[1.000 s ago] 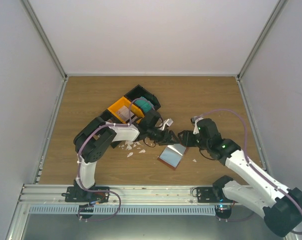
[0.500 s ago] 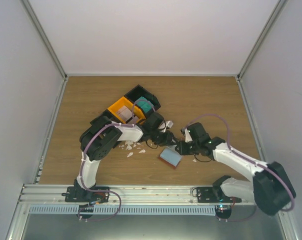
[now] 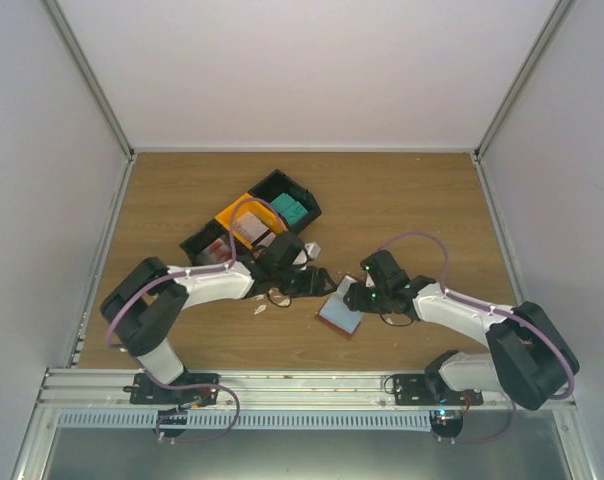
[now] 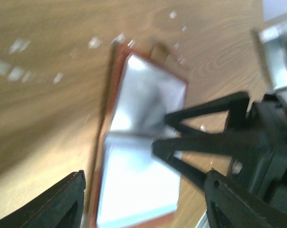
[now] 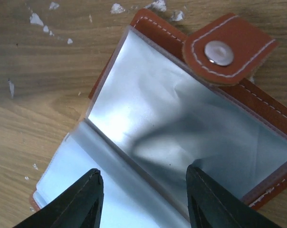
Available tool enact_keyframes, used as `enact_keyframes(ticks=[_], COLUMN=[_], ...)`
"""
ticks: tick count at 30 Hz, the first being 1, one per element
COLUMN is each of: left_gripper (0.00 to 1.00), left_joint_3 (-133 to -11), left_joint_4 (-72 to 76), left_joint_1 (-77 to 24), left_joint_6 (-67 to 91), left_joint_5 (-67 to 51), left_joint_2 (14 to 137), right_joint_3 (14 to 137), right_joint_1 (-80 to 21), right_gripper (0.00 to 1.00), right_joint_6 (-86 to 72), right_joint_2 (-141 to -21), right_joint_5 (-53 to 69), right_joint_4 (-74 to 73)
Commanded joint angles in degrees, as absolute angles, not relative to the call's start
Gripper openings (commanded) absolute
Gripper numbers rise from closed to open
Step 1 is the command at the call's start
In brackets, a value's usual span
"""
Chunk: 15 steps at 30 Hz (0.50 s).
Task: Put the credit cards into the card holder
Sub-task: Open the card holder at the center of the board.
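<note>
The card holder (image 3: 340, 314) lies open on the table, reddish-brown outside with light blue clear sleeves inside. It fills the right wrist view (image 5: 181, 118), snap tab (image 5: 224, 49) at the top. My right gripper (image 3: 351, 297) (image 5: 144, 202) is open and empty, with its fingers spread just over the sleeves. My left gripper (image 3: 318, 283) (image 4: 148, 209) is open and empty, just left of the holder (image 4: 134, 185). A teal credit card (image 3: 289, 209) sits in the tray. A whitish card (image 3: 249, 229) lies in the orange compartment.
The black-and-orange compartment tray (image 3: 214, 238) stands behind the left gripper. Small white scraps (image 3: 261, 308) lie left of the holder and more lie near its top edge (image 5: 37, 19). White walls close the table in on three sides.
The left arm's elbow swung out to the left and its gripper moved away from the holder. The right gripper moved left and down onto the open holder.
</note>
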State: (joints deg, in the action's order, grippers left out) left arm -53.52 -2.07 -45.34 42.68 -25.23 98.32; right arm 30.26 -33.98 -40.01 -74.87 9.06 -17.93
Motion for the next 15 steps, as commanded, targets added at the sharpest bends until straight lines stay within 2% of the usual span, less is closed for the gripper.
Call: enact_keyframes(ticks=[1,5,8,15], left_gripper=[0.73,0.77,0.77,0.79], left_joint_3=[-42.8,-35.8,-32.7,-31.6], left_joint_4=[-0.4,6.1,8.8,23.1], left_joint_1=[-46.3,-49.4,-53.2,-59.2], left_joint_6=[48.6,56.3,66.9,76.7], left_joint_5=[-22.5,-22.9,-17.8,-12.9], left_joint_2=[90.7,88.6,87.5,92.8], right_joint_3=[24.3,22.7,22.6,22.4], right_joint_1=[-33.6,-31.9,-30.8,-28.8], right_gripper=[0.5,0.49,0.44,0.46], right_joint_6=[-49.3,-50.2,-50.6,-50.0], right_joint_2=[-77.6,-78.7,-79.4,-77.2], right_joint_5=[5.1,4.8,3.1,1.7], right_joint_4=[-16.3,-13.7,-13.3,-12.6])
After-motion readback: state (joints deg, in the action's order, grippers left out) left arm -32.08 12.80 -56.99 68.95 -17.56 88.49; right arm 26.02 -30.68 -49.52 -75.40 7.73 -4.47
